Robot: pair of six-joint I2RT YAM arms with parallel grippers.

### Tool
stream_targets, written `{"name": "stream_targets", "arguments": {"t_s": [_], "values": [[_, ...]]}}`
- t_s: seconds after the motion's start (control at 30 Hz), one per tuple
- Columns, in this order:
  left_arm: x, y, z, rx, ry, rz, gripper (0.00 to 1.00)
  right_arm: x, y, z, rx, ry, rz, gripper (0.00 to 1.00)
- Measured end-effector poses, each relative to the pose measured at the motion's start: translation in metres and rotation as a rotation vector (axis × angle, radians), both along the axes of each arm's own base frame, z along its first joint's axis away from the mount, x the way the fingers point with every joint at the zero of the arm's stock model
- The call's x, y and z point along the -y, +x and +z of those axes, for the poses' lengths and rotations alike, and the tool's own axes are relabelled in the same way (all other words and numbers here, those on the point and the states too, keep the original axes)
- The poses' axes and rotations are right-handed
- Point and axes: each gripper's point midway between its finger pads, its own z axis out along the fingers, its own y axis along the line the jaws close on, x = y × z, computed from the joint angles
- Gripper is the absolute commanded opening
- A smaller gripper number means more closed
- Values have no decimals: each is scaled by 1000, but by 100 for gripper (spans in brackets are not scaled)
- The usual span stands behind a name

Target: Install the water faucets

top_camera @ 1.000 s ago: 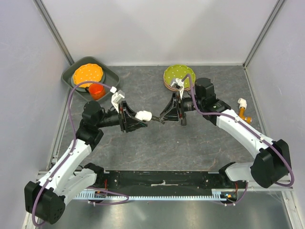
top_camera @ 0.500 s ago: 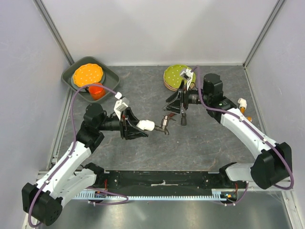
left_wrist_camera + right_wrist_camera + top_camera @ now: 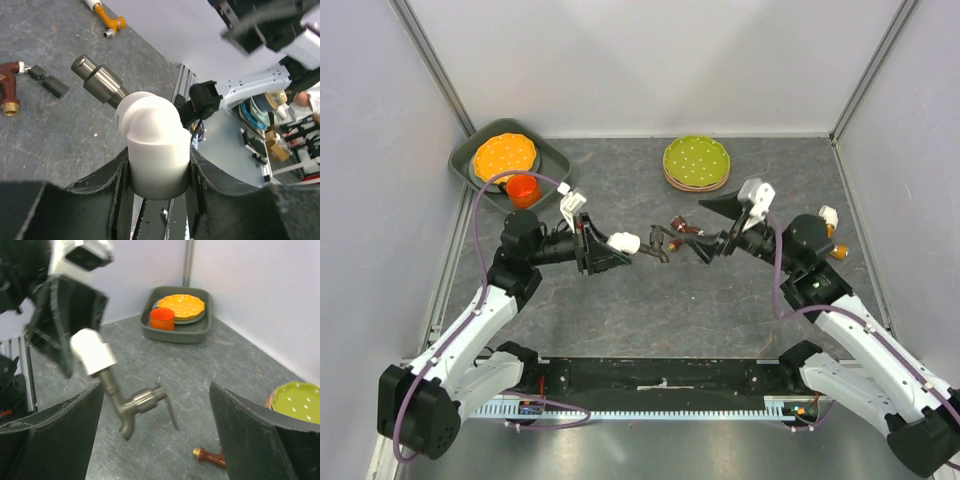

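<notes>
Over the middle of the grey stone-patterned table [image 3: 620, 330] we see the left arm stretched rightward. Its left gripper [image 3: 610, 247] is clamped on the smooth white elbow fitting [image 3: 155, 145], and the dark grey metal tap [image 3: 134, 402] juts toward the right gripper [image 3: 710, 228], whose jaws are spread wide and hold nothing. Behind sit a grey tray [image 3: 555, 160] and green dotted plates [image 3: 696, 160]. We find a reddish-brown tap [image 3: 211, 457] lying near the right gripper.
</notes>
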Motion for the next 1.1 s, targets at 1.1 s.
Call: {"name": "stream_targets", "arguments": {"t_s": [1.1], "values": [[-13,17,5,-252,-167,-16,2,-77,2,-111,501,-399,-323,84]]}}
